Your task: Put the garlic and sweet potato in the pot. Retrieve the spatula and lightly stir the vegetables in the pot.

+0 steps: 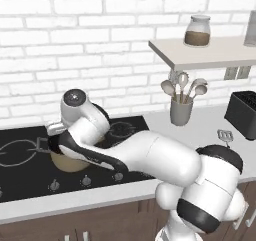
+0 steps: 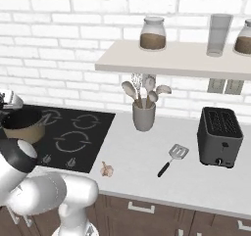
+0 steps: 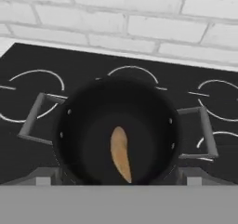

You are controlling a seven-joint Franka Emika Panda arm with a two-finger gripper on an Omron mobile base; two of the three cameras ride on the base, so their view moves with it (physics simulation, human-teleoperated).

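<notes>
The tan pot (image 1: pixel 70 163) stands on the black cooktop (image 2: pixel 73 132), and its dark inside (image 3: pixel 93 125) lies right below my hand. A pinkish-brown sweet potato (image 3: pixel 121 155) lies on the pot's bottom. My gripper (image 3: pixel 117 180) hovers over the pot, open, with its fingertips (image 3: pixel 42 177) spread wide and nothing between them. The off-white garlic (image 2: pixel 106 170) sits on the counter near the front edge, just right of the cooktop. The spatula (image 2: pixel 172 159), with a slotted silvery head and a black handle, lies on the counter left of the toaster; its head (image 1: pixel 225 134) also shows in the left base view.
A grey utensil cup (image 2: pixel 143 115) with pale spoons stands behind the garlic by the wall. A dark toaster (image 2: pixel 219 136) sits at the right. A shelf (image 2: pixel 171 59) with jars hangs above the counter. My arm (image 1: pixel 150 157) stretches low over the cooktop's front.
</notes>
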